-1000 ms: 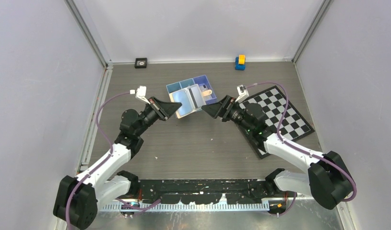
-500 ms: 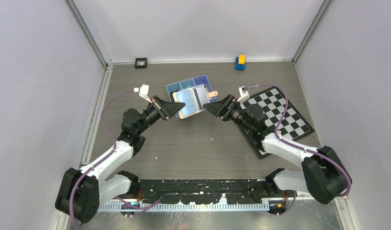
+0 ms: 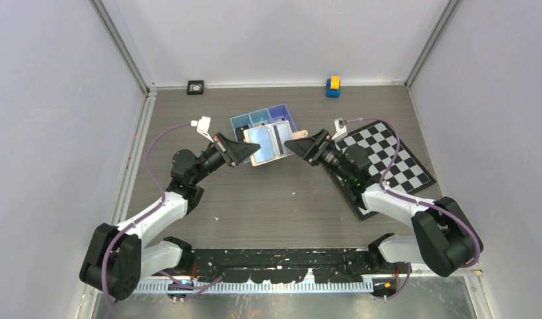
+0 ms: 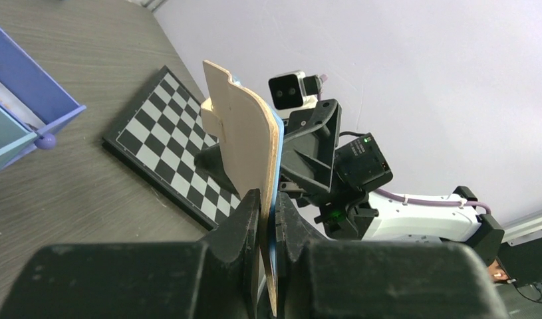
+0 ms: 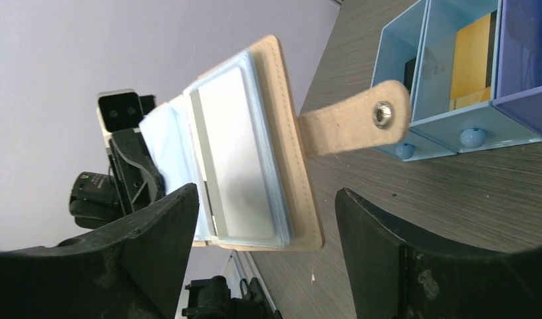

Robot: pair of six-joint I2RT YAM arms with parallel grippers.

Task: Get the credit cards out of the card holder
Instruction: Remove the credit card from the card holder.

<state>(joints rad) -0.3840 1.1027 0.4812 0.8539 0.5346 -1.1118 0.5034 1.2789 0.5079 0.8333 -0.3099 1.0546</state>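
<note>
The left gripper point(image 4: 268, 203) is clamping narrowly on the lower edge of the tan leather-like folding card holder point(image 3: 269, 143), holding it upright in the air above the grey wood-grain worktop point(image 3: 268, 199), just in front of the blue three-compartment plastic tray point(image 3: 240, 123). The holder is hanging open, its tan snap tab point(image 5: 354, 123) is sticking out toward the tray, and its clear plastic sleeves are facing the right gripper point(image 5: 265, 196), which is hovering just beside that face with its jaws spread wide and nothing between them. A pale rectangular card point(image 5: 245, 153) is showing in the front sleeve. An orange-tan card point(image 5: 471, 56) is already lying in the tray's middle compartment, and what looks like a dark card point(image 5: 409, 72) is sitting in the compartment next to it, so the task appears to be well along, and the step in hand is probably the reach for a card that is yet to be pulled out. How many more are sitting behind the front sleeve cannot be told. The next move is likely calling for the right gripper to line one finger on each flat side of the card's exposed edge, pinch only the card and not the sleeve, and draw it out along the sleeve's opening while the left gripper is bracing the holder against the pull.
</note>
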